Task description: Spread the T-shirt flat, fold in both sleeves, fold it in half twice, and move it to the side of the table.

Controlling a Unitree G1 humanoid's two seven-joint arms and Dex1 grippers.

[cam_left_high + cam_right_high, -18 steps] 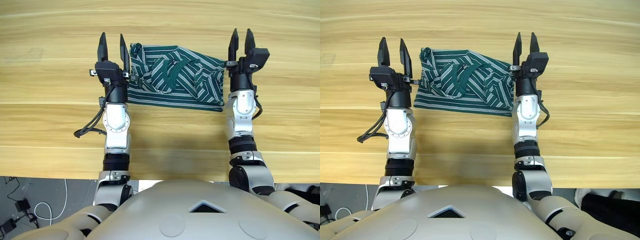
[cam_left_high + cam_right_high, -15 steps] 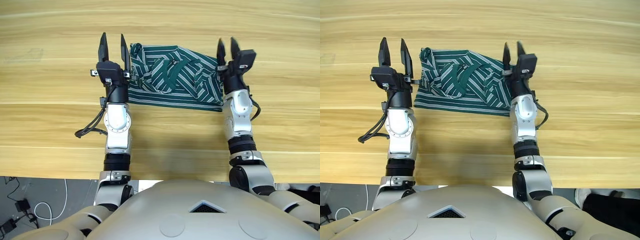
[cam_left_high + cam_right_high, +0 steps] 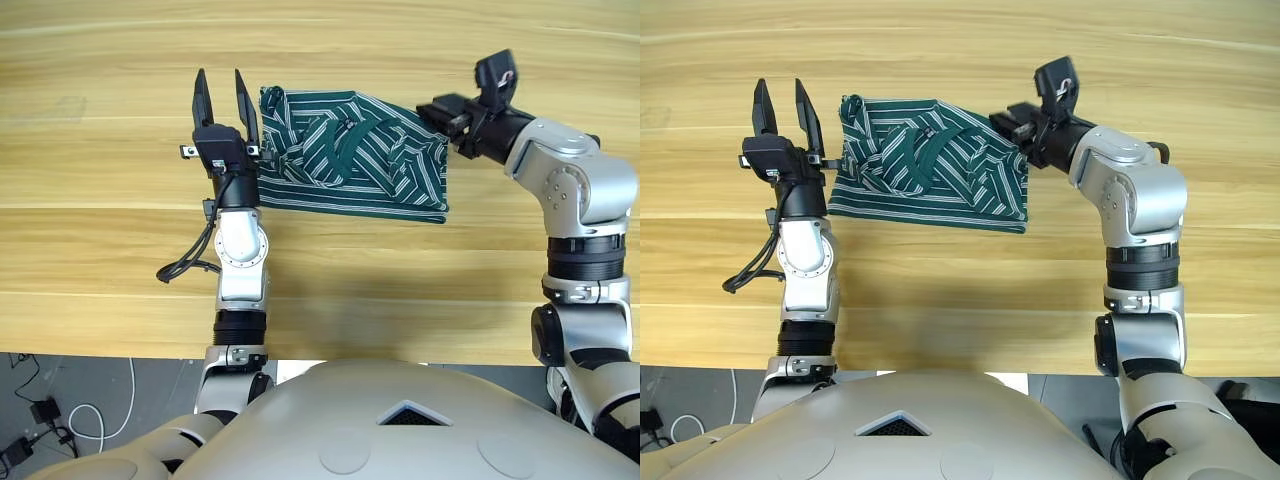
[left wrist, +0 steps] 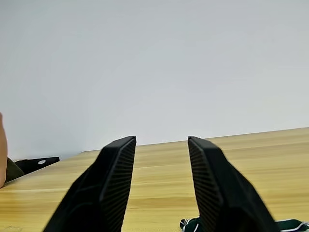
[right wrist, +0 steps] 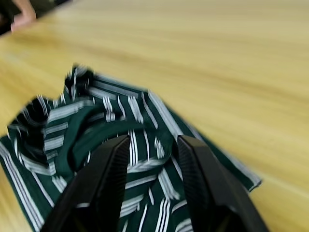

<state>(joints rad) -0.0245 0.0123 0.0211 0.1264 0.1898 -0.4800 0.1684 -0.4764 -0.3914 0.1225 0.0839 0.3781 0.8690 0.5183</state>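
Observation:
The green striped T-shirt (image 3: 350, 160) lies folded into a rumpled rectangle on the wooden table (image 3: 100, 250). My left gripper (image 3: 220, 92) stands open just beside the shirt's left edge, its fingers pointing to the far side with nothing between them. In the left wrist view the left gripper (image 4: 161, 141) frames bare table, with a scrap of the shirt (image 4: 192, 224) low down. My right gripper (image 3: 438, 112) comes in from the right, pointing left over the shirt's far right corner. It is open in the right wrist view (image 5: 152, 141), hovering above the striped cloth (image 5: 58, 130).
The table's front edge (image 3: 120, 352) runs close to me, with cables on the floor (image 3: 70, 410) below at the left. Bare wood stretches far beyond the shirt and to both sides. A small black object (image 4: 36, 164) shows beyond the table's left edge.
My right arm has swung out to the right and turned, so its gripper now points left at the shirt's far right corner. The left gripper and the shirt have stayed put.

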